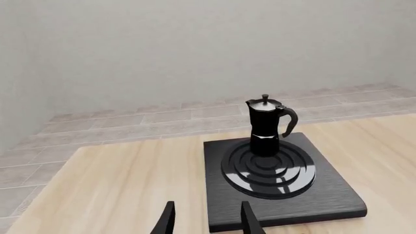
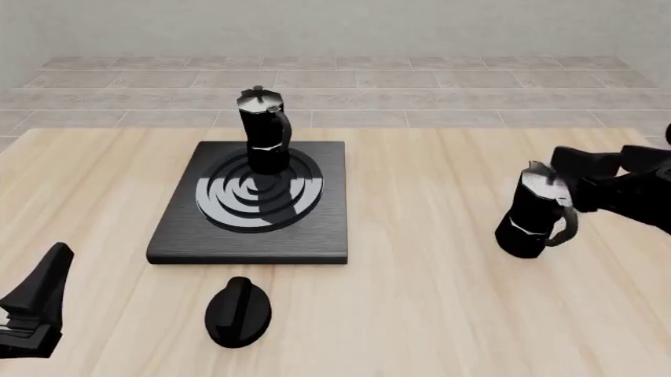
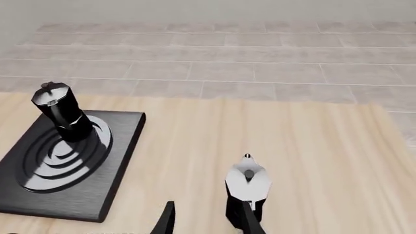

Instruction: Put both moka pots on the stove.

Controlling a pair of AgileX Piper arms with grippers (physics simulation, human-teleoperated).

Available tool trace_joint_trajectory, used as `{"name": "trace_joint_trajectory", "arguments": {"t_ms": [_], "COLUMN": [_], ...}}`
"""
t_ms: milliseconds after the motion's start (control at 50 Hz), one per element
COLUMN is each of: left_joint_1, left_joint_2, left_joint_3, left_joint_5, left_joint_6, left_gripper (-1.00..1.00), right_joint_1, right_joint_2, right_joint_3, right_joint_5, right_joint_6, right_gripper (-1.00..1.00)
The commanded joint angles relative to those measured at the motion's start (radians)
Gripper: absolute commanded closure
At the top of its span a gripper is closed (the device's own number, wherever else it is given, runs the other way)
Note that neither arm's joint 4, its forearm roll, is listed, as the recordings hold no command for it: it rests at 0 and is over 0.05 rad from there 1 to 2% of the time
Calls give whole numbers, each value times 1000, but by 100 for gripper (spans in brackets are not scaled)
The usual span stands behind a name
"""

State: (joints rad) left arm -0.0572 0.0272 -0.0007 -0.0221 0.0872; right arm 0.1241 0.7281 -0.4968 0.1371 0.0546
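Our right gripper [image 3: 206,220] has jaws spread, one finger in front of the 2nd moka pot [image 2: 533,214], which stands upright nr the desk's [image 2: 441,314] right edge. Left gripper [image 1: 206,219] also spread, holding nothing, by the front-left corner. 1st moka pot [image 2: 263,129] stands upright on the stove [image 2: 251,203], at the burner's far edge. Black knob [image 2: 238,311] lies just off the stove's front edge.

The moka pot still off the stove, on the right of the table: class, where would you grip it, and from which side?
Probably the moka pot is best gripped around its upper body below the lid, from the right. It stands upright, and the right gripper is already open beside it. The handle faces the near side.
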Motion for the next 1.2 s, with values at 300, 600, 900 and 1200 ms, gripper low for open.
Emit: {"name": "trace_joint_trajectory", "arguments": {"t_ms": [300,600,900,1200], "left_joint_1": [0,-2,-1,2], "left_joint_2": [-3,3,25,22], "left_joint_3": [0,0,1,0], "left_joint_5": [2,-2,-18,-15], "left_joint_6": [0,10,18,15], "left_gripper": [-100,-100,-100,-100], "right_joint_1": [-83,-119,-159,-150], "right_joint_2": [143,265,388,415], "right_joint_3": [-164,-226,-240,-195], "right_joint_5": [175,180,140,104], "right_joint_6": [28,3,-50,-58], "right_gripper": [-100,-100,-100,-100]}}
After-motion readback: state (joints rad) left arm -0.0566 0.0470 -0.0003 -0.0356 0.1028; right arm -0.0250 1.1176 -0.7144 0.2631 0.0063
